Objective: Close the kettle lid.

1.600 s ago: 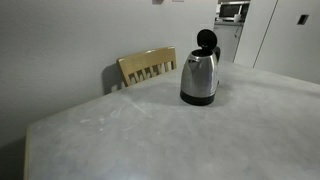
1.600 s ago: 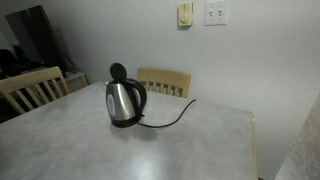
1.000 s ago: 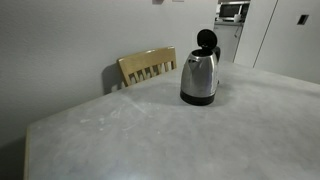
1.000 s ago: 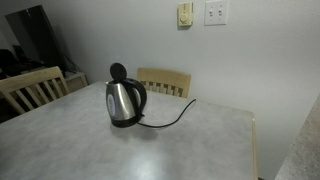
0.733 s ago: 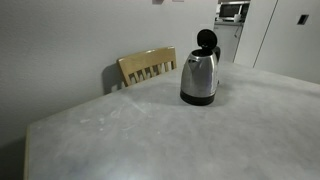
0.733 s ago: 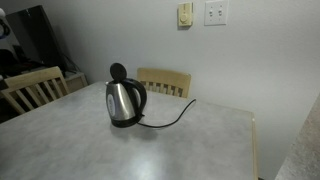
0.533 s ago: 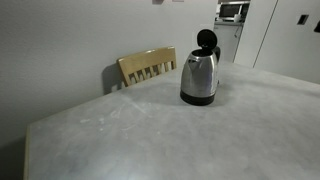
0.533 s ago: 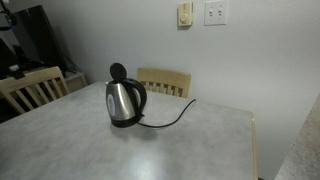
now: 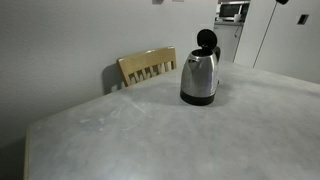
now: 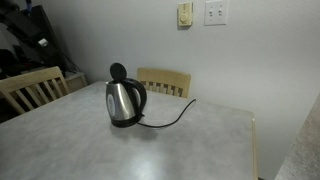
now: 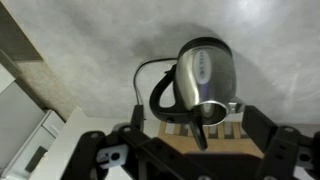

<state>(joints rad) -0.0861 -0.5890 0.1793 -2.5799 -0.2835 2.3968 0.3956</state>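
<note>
Tabletop (image 9: 120,135) carries the electric kettle (image 9: 199,76), which sits well below and ahead of your claw (image 11: 185,140). It is roughly centred between the claw's fingers, which are spread wide with nothing held. The lid (image 9: 206,39) stands upright at the kettle's top, far from the claw. Come down behind the lid on its hinge side, then push its upper edge over and down with one finger. Press straight downward at the end, so the kettle neither slides nor tips.

Open tabletop (image 9: 130,135) rings the kettle (image 9: 199,78); a chair (image 9: 147,66) stands near, cord (image 10: 172,120) trailing sideways.
</note>
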